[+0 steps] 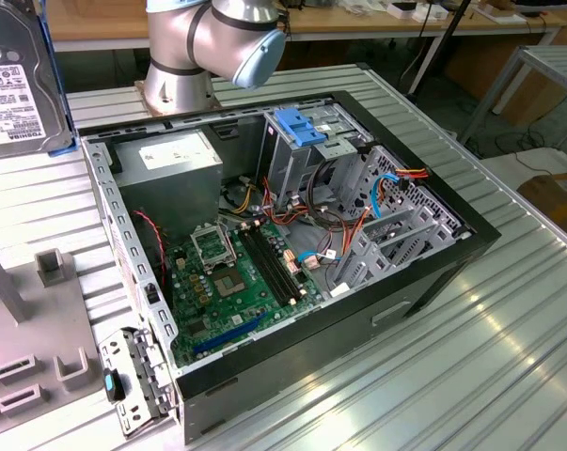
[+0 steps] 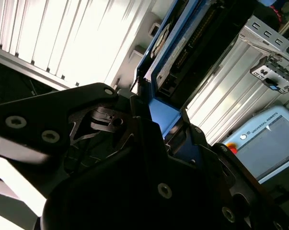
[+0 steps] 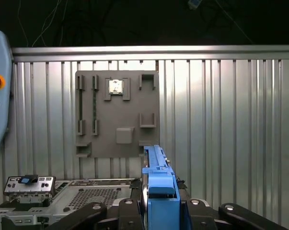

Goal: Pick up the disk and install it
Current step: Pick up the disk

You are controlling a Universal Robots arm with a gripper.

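Observation:
The disk is lifted off the table at the exterior view's upper left, close to that camera, with its silver-grey face and white label showing and a blue rail along its edge. In both wrist views my gripper is shut on the disk at its blue rail, which stands edge-on between the black fingers. The second wrist view shows the disk reaching away from my gripper, its connector end and underside visible.
The open computer case lies on the ribbed metal table, with a motherboard, a grey power supply and a metal cage with a blue top inside. A grey fixture plate and a teach pendant lie nearby.

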